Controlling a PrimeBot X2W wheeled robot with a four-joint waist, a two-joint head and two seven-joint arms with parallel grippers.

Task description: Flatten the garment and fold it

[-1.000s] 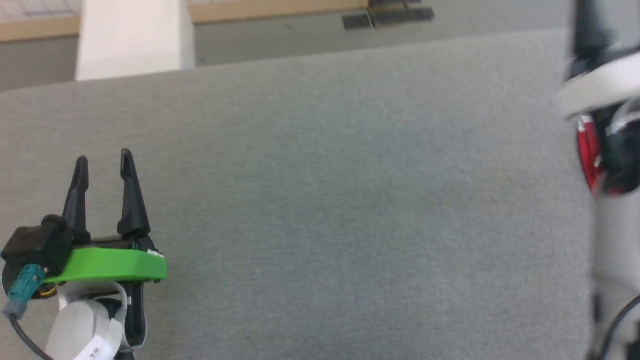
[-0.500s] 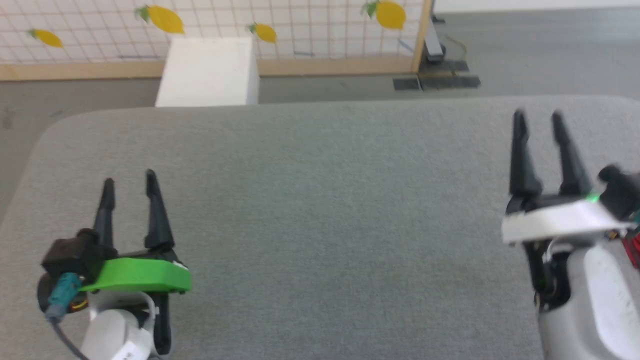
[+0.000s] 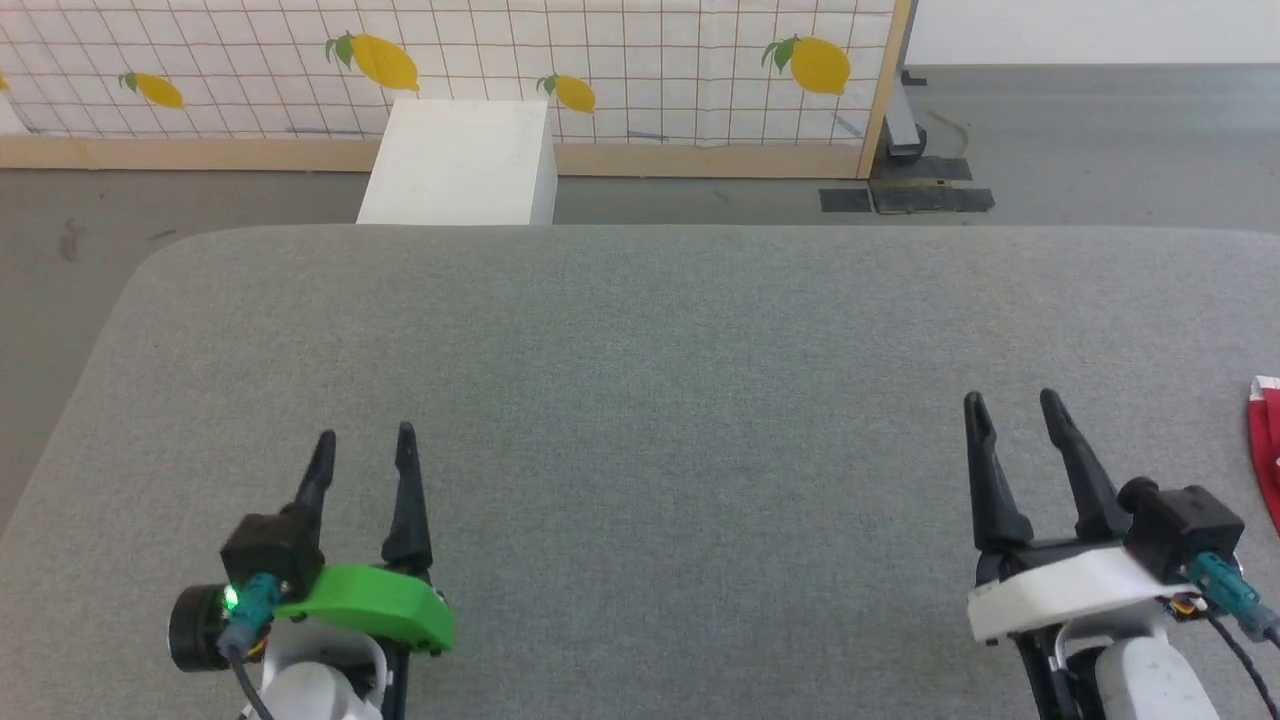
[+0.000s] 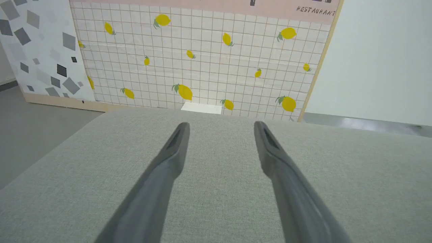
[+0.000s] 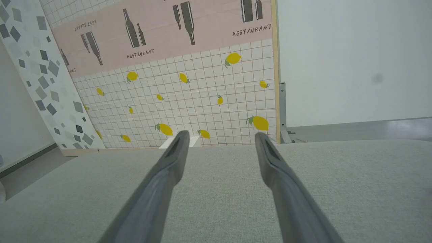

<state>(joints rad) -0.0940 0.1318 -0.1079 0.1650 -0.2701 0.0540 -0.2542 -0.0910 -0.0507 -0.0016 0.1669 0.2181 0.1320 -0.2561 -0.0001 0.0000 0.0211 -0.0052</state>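
Left tool, lower left of head view: fingers spread wide, empty, above grey desk. Right tool, lower right: likewise wide, empty. Garment: sliver of red cloth with white trim at right edge of frame, lying on desk, apart from right tool. White box and lemon-print panel at top, beyond desk's far edge.

On desk: left tool near-left, right tool near-right, garment rightmost. Behind desk: box, then panel.
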